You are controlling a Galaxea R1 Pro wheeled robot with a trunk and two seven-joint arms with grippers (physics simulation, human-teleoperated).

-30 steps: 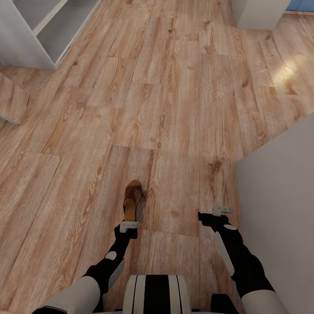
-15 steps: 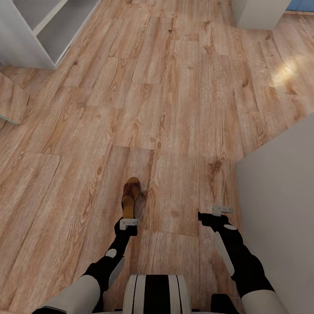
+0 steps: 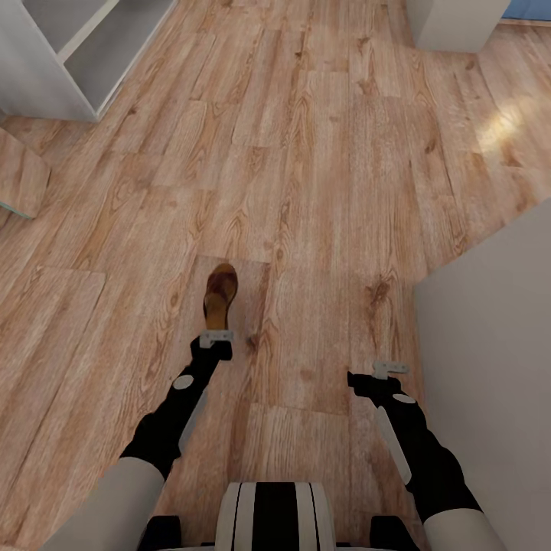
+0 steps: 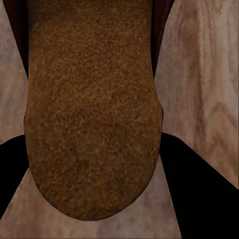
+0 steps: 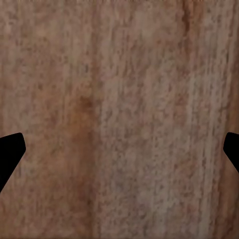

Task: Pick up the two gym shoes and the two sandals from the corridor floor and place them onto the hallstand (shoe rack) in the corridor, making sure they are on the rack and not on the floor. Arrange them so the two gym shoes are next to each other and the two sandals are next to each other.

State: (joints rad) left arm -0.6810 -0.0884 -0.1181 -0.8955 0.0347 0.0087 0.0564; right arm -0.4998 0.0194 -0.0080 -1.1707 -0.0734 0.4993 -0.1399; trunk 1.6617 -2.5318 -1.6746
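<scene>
One brown sandal hangs toe-forward over the corridor floor, with its heel end in my left gripper, which is shut on it. In the left wrist view the sandal's tan footbed lies between the dark fingers. My right gripper is open above bare planks, and its fingertips sit far apart with nothing between them. The gym shoes and the other sandal are out of view. A pale grey shelved unit stands at the far left; I cannot tell whether it is the hallstand.
A light wall rises close beside my right arm. Another white block stands at the far right. A flat panel reflecting the planks leans at the left edge. Open wood floor stretches ahead.
My left arm has stretched forward and slightly left, carrying the sandal farther from my body. The right arm and the view have stayed still.
</scene>
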